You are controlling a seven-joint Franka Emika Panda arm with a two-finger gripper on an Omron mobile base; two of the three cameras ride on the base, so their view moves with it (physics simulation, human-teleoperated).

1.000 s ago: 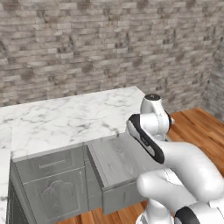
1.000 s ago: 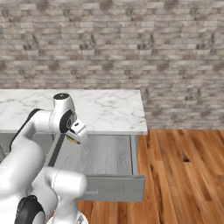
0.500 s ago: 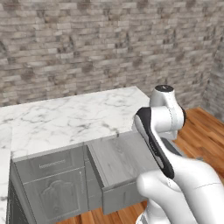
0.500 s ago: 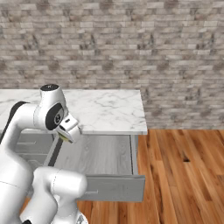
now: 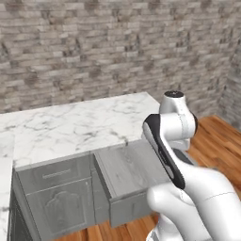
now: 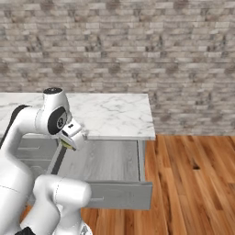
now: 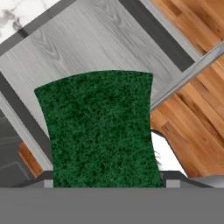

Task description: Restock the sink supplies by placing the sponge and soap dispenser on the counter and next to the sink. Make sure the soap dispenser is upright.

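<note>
My sponge (image 7: 101, 129) covers my fingertips — its lower end is cut off; my arm hides the drawer's (image 5: 132, 169) right corner.

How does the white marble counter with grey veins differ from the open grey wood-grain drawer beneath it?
The white marble counter with grey veins is pale stone with irregular veining; the open grey wood-grain drawer is grey with straight grain. The counter is a flat slab on top; the drawer sits lower, pulled out past the counter's edge. The counter has no rim; the drawer has raised walls and a front panel. Both show bare flat surfaces. The green sponge, held in the gripper, hangs above the drawer.
</note>
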